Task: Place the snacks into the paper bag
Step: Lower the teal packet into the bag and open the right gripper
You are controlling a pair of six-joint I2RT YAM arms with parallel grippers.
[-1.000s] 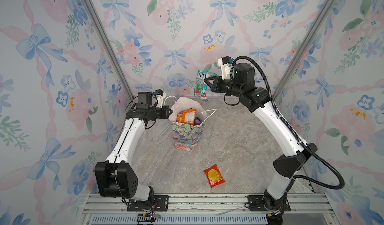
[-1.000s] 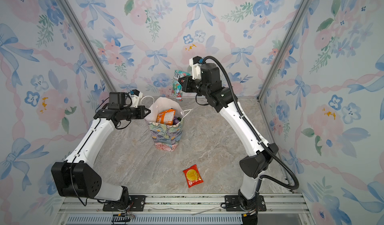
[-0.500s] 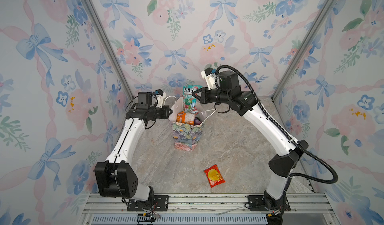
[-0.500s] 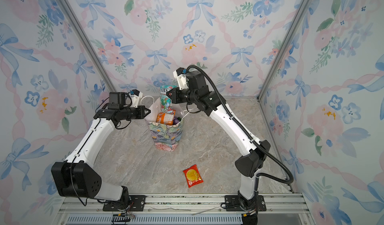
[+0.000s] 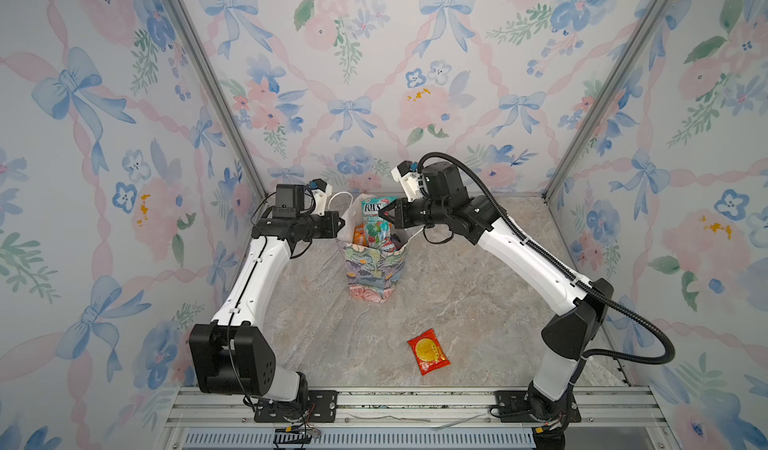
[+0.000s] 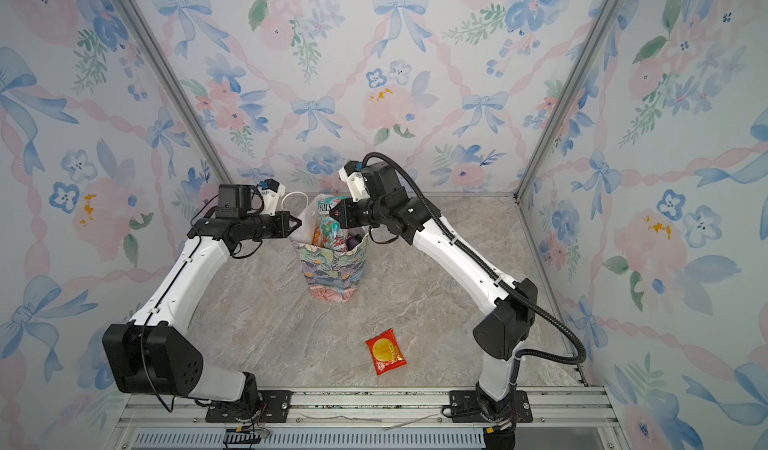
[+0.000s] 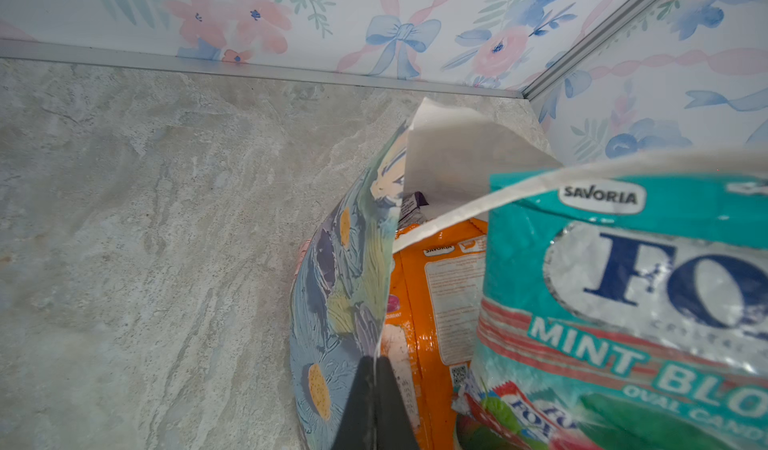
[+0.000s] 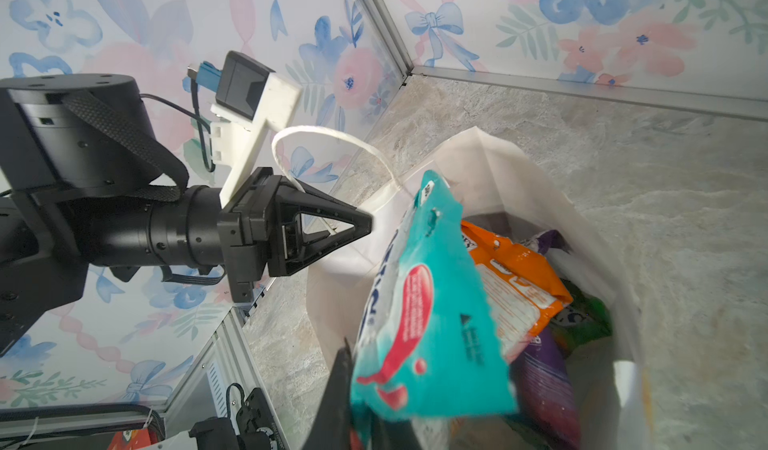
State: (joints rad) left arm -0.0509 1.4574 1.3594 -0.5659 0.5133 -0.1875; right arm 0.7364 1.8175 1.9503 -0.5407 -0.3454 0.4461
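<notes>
Above the upright flowered paper bag (image 5: 374, 275), the right gripper (image 5: 387, 216) pinches a glossy teal FOX'S packet (image 5: 374, 213) partly inside it, while the left gripper (image 5: 341, 222) clamps the rim, likely steadying the mouth.

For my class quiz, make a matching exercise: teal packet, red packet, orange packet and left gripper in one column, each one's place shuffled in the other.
1. teal packet
2. red packet
3. orange packet
4. left gripper

A. lying on the table, outside the paper bag
B. clamped on the paper bag's rim
C. held by the right gripper, partly in the bag's mouth
D. down inside the bag

Pairs: 1-C, 2-A, 3-D, 4-B
</notes>
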